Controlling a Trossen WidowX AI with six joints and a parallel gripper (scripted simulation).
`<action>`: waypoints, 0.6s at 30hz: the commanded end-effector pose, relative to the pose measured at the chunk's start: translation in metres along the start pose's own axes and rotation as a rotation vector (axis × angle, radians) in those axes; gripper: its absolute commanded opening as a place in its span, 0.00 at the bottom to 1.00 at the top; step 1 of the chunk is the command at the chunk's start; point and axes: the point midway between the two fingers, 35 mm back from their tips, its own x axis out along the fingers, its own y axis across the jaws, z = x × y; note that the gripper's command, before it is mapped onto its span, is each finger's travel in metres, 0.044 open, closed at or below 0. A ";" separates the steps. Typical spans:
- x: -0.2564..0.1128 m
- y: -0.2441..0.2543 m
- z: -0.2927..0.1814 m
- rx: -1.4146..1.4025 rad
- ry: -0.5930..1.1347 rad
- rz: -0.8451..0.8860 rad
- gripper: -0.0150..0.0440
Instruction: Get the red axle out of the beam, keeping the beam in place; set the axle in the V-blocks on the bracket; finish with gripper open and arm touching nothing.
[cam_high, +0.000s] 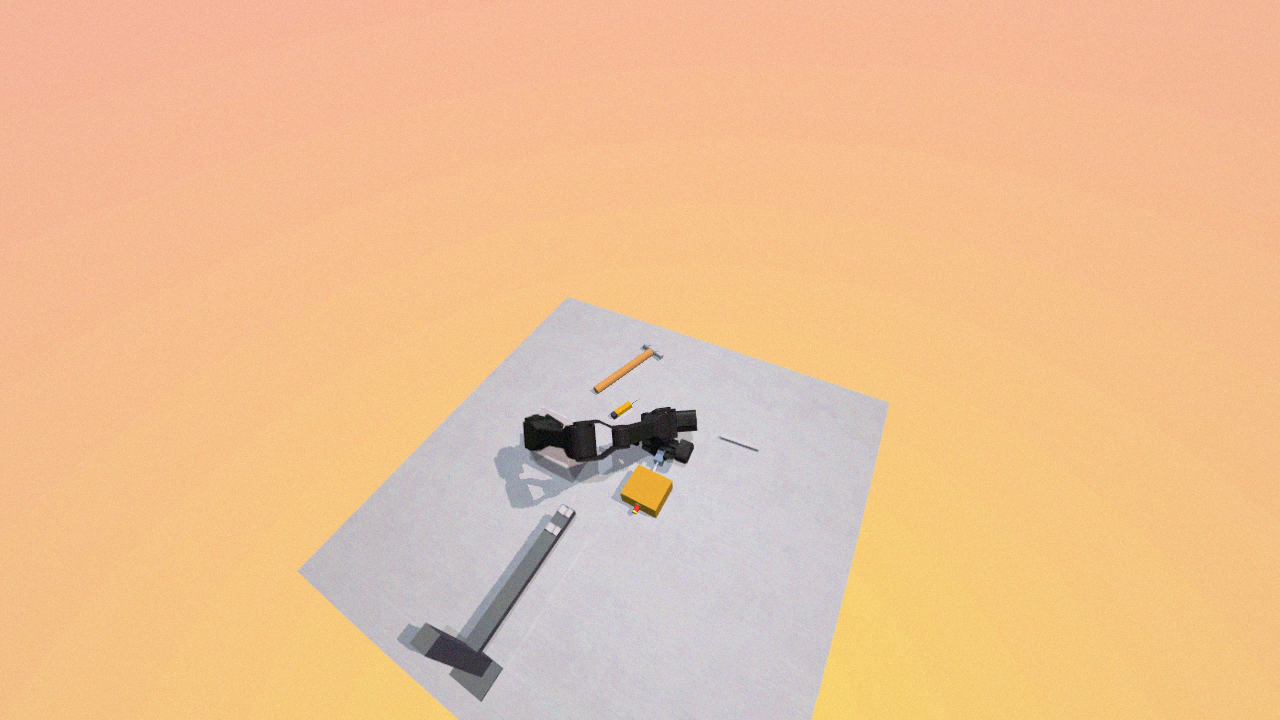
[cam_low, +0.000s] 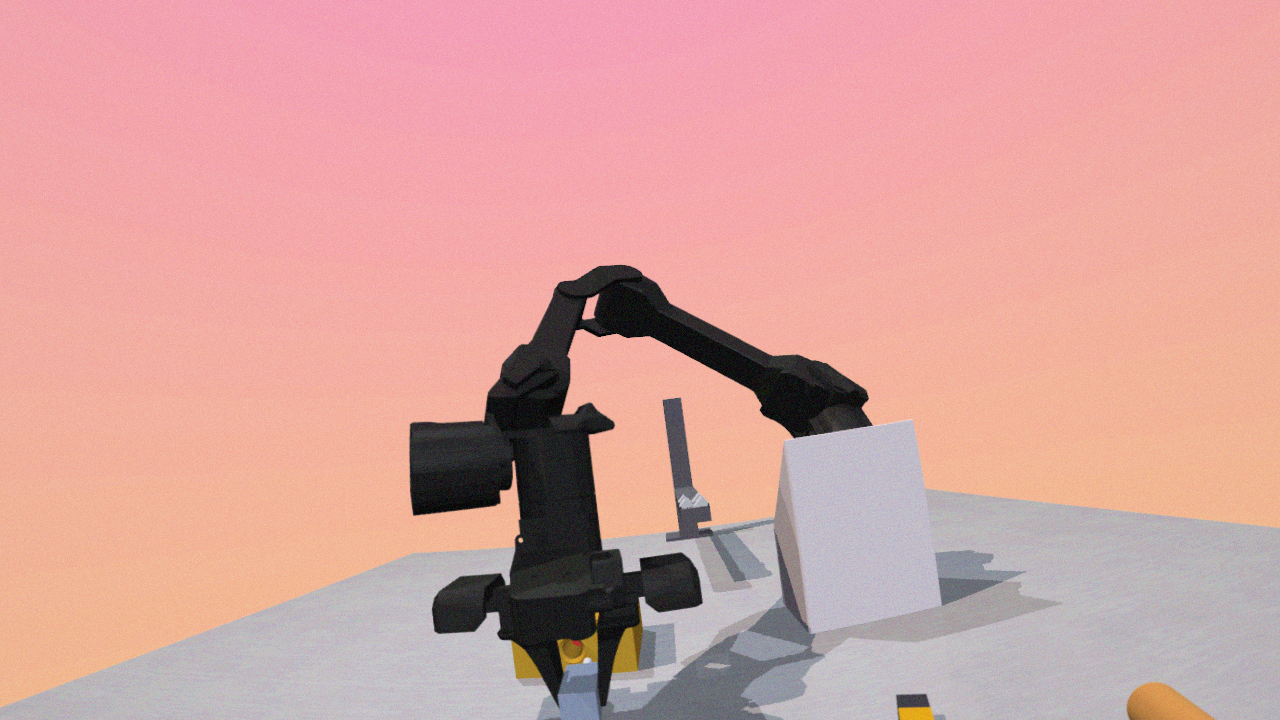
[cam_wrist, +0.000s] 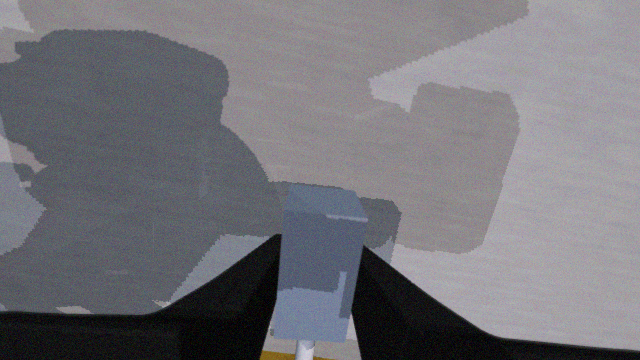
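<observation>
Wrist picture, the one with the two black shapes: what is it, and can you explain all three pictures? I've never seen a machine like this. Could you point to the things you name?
The machine is a single black robot arm (cam_high: 581, 440) (cam_low: 716, 344). The top picture looks down from above, the exterior one from the side, low down. The wrist one looks out along the gripper (cam_high: 659, 456) (cam_low: 581, 701) (cam_wrist: 316, 247); the black shapes are its two fingers. They hold a blue-grey block (cam_high: 659, 455) (cam_low: 580, 689) (cam_wrist: 322, 250) with a pale rod (cam_wrist: 305, 350) sticking out.

On the surface are an orange box (cam_high: 646, 490) (cam_low: 532, 662) (cam_wrist: 274, 356) with something red (cam_high: 636, 508) (cam_low: 575, 643) showing at a hole, a tall grey stand (cam_high: 514, 591) (cam_low: 677, 447), a hammer (cam_high: 624, 371) (cam_low: 1154, 700), a small yellow tool (cam_high: 622, 410) (cam_low: 914, 713) and a thin grey stick (cam_high: 738, 443).
</observation>
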 end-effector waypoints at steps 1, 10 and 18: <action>-0.001 0.000 0.000 0.001 0.000 -0.001 0.57; -0.012 0.000 0.001 -0.004 0.005 -0.005 0.97; -0.027 0.000 0.001 -0.004 0.004 -0.005 1.00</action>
